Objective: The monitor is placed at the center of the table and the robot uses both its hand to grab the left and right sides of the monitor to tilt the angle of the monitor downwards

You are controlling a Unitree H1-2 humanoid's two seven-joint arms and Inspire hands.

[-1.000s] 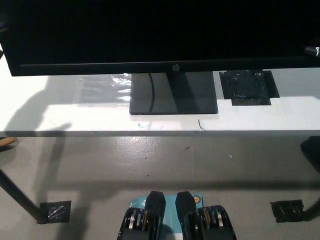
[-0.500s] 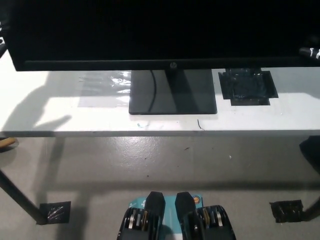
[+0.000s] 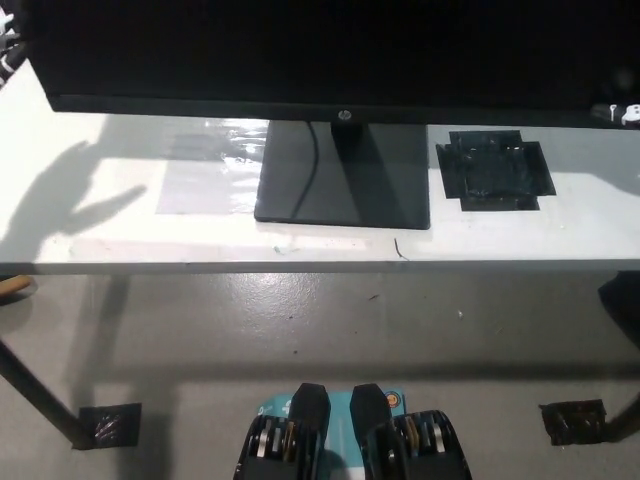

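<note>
Already underway, by the look of it: monitor's lower bezel drawn back to the far edge of its stand base (image 3: 343, 175), though how much tilt remains cannot be judged. Left robot hand (image 3: 8, 40) just a white sliver at the monitor's left edge, right robot hand (image 3: 618, 112) only a small tip at the monitor's right edge, near the lower corner; impossible to tell whether either is spread, pressed together or gripping the frame. Monitor standing mid-desk (image 3: 120, 220), filling the upper part of the view. Wide black panel, dark screen, thin bezel with a small logo at bottom centre. Glossy rectangular base beneath, cable running down its neck. Black tape patch (image 3: 495, 170) right of the base, clear film patch (image 3: 215, 170) to the base's left.
</note>
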